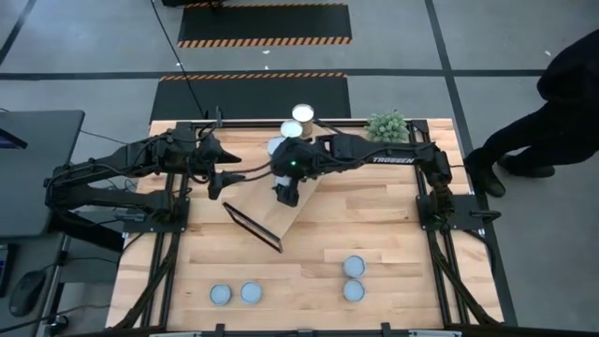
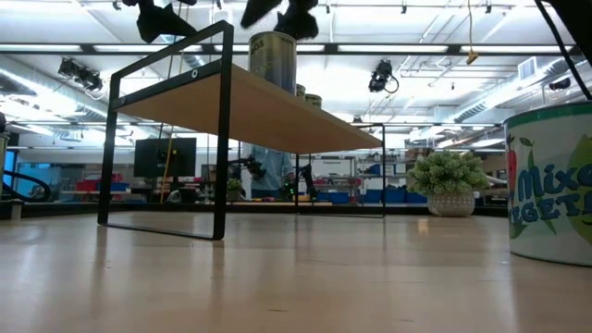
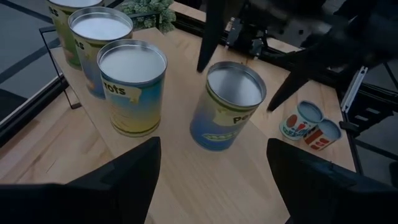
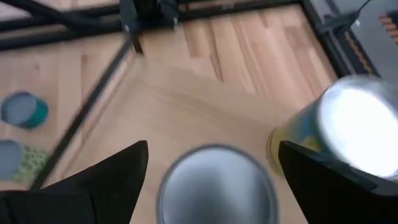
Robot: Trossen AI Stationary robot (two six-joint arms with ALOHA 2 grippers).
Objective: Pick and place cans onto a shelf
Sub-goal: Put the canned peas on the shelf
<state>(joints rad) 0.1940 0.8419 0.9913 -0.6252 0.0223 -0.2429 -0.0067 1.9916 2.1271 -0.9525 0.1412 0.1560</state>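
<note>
The shelf (image 1: 281, 220) lies slantwise at mid-table, a light board on black legs (image 2: 259, 106). Several cans stand upright on it in a row (image 3: 132, 87). The nearest is a blue can (image 3: 227, 109) with a silver top. My right gripper (image 3: 235, 90) hangs open just above it, one finger on each side of its rim, with a gap showing on both sides in the right wrist view (image 4: 212, 149). My left gripper (image 1: 225, 183) waits open beside the shelf's left side, looking along the row.
Two cans (image 1: 235, 293) stand near the table's front left and two (image 1: 354, 278) at the front right. One labelled can (image 2: 555, 185) is close to the low camera. A small green plant (image 1: 388, 124) sits at the far right. A person (image 1: 552, 103) stands beyond the right edge.
</note>
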